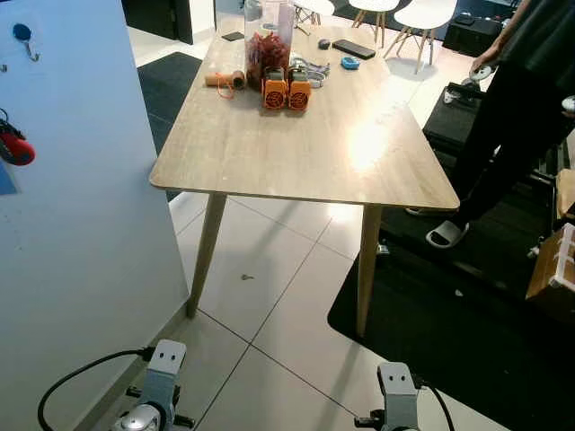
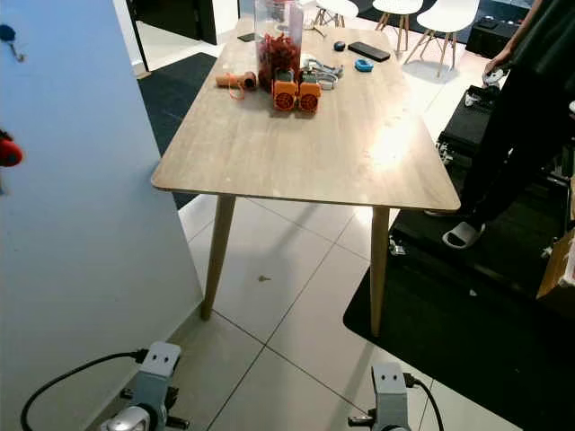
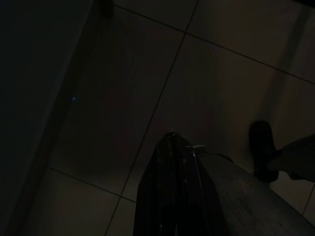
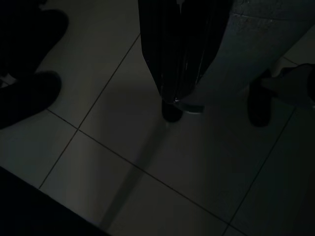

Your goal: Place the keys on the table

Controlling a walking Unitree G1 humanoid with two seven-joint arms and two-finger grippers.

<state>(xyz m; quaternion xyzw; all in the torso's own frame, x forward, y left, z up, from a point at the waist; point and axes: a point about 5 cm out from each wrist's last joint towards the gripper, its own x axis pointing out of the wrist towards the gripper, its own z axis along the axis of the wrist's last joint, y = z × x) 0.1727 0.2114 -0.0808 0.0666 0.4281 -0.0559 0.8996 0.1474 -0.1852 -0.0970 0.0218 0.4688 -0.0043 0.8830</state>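
Observation:
A red fob (image 1: pixel 13 148) hangs on the white panel (image 1: pixel 81 224) at my left, under a blue hook (image 1: pixel 22 34); whether keys hang with it I cannot tell. The light wooden table (image 1: pixel 305 144) stands ahead, and its near half is bare. Both arms hang low, the left wrist (image 1: pixel 157 386) and the right wrist (image 1: pixel 397 395) at the bottom edge. In the dark wrist views the left gripper (image 3: pixel 172 137) and right gripper (image 4: pixel 172 98) point at the floor tiles. Each gripper's black fingers lie together with nothing seen between them.
At the table's far end stand a clear jar of red bits (image 1: pixel 268 40), two orange items (image 1: pixel 286 92), a twine spool (image 1: pixel 225 80) and a black phone (image 1: pixel 354 48). A person in black (image 1: pixel 521 99) stands right of the table on a black mat (image 1: pixel 449 314).

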